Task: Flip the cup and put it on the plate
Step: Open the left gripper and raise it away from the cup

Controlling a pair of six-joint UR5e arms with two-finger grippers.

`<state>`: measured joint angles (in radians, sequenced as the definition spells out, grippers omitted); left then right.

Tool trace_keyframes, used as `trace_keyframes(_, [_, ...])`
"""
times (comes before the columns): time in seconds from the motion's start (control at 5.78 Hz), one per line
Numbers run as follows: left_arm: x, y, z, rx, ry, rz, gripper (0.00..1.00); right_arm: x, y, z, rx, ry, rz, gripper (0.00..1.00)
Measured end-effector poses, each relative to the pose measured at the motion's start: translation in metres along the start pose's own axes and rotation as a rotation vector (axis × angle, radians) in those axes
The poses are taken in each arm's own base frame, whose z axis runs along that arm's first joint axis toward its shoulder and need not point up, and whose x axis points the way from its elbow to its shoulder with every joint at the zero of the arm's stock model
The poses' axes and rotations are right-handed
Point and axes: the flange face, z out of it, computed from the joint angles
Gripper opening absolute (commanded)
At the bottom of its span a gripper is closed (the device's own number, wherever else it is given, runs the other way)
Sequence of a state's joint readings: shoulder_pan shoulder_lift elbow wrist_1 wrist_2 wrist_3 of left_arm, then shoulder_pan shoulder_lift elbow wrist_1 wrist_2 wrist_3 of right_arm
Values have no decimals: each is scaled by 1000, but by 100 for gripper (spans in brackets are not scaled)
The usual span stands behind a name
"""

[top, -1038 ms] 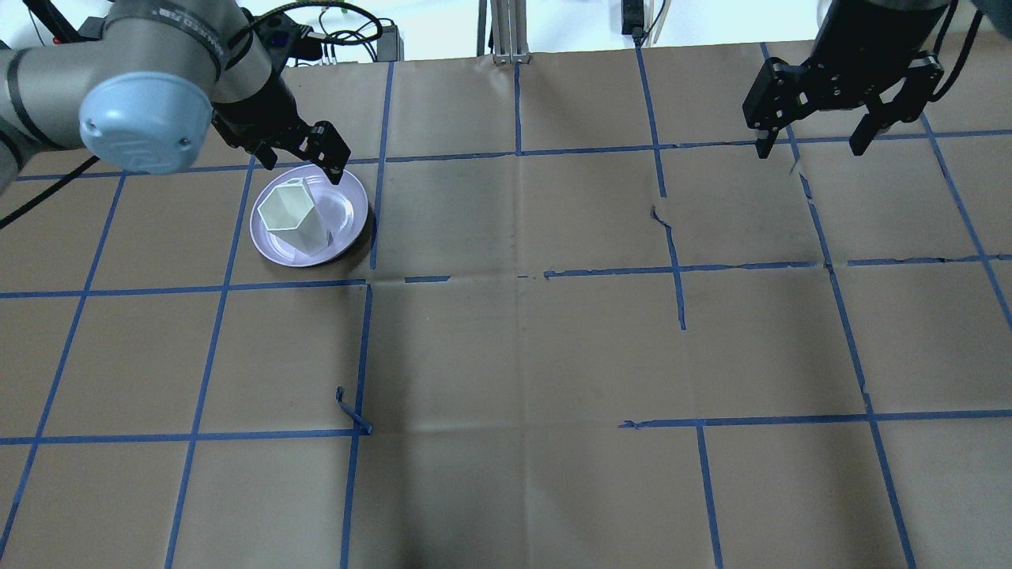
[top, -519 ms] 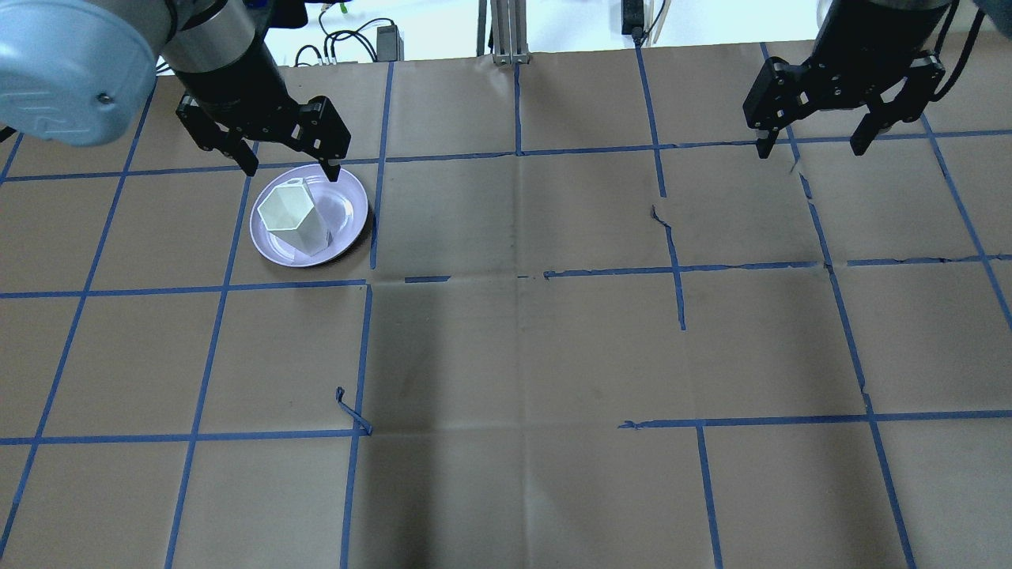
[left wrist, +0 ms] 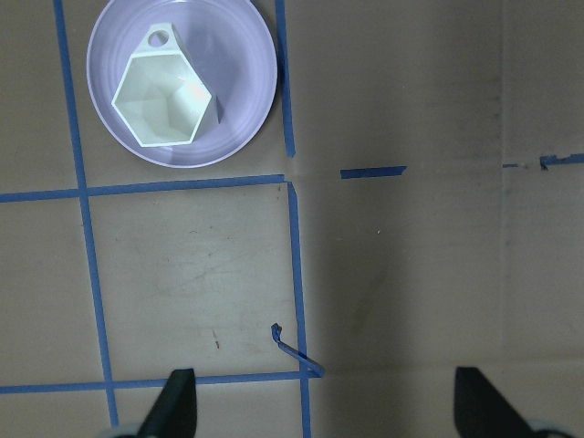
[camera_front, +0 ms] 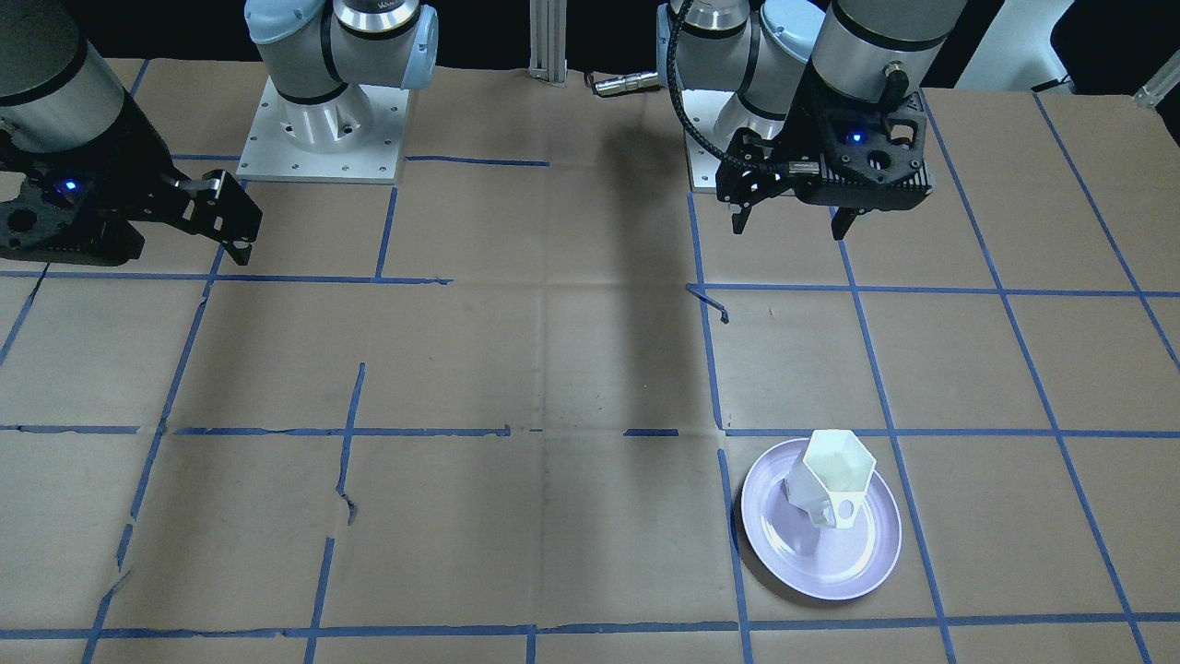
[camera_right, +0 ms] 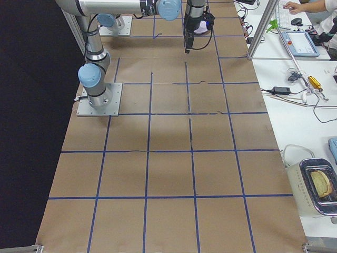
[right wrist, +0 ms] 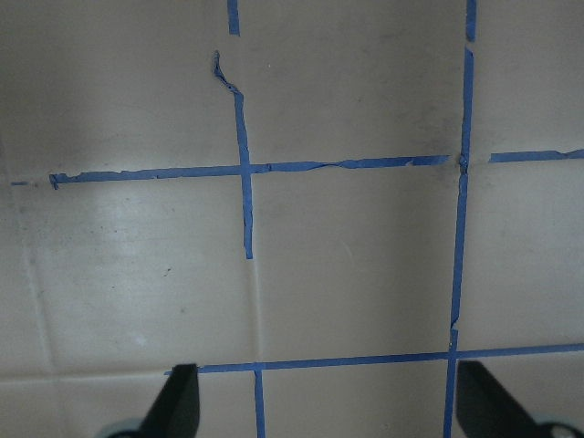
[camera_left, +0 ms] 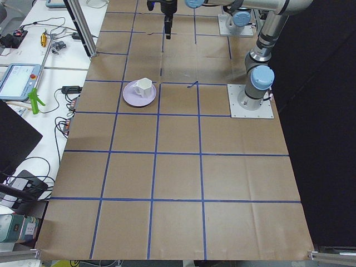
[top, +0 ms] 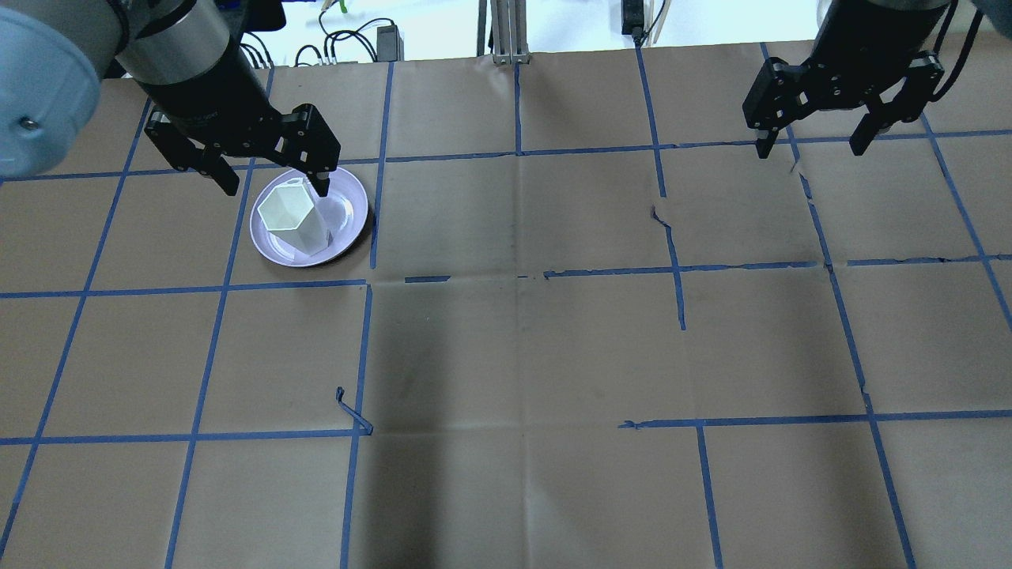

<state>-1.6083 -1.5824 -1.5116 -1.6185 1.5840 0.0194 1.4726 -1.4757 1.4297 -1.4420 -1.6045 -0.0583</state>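
The white faceted cup (top: 294, 217) stands upright, mouth up, on the lavender plate (top: 350, 207) at the table's far left. Its handle points away from the robot. It also shows in the front view, cup (camera_front: 830, 480) on plate (camera_front: 830, 574), and in the left wrist view, cup (left wrist: 164, 96) on plate (left wrist: 246, 82). My left gripper (top: 276, 188) is open and empty, raised well above the table and apart from the cup. My right gripper (top: 809, 150) is open and empty, hovering over the far right of the table.
Brown paper with a blue tape grid (top: 518, 276) covers the table. A loose curl of tape (top: 352, 411) lies near the left middle. Cables and a metal post (top: 506, 32) sit beyond the far edge.
My left gripper has turned and drawn up and away from the cup, staying open. The cup and plate have not moved. The right arm is still.
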Motion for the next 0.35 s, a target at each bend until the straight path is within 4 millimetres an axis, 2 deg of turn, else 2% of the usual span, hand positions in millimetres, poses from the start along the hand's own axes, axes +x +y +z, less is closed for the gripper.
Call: trace_keyframes(0.35, [0, -4, 4, -4, 6, -5, 99, 0, 0, 0, 0, 0, 0, 100])
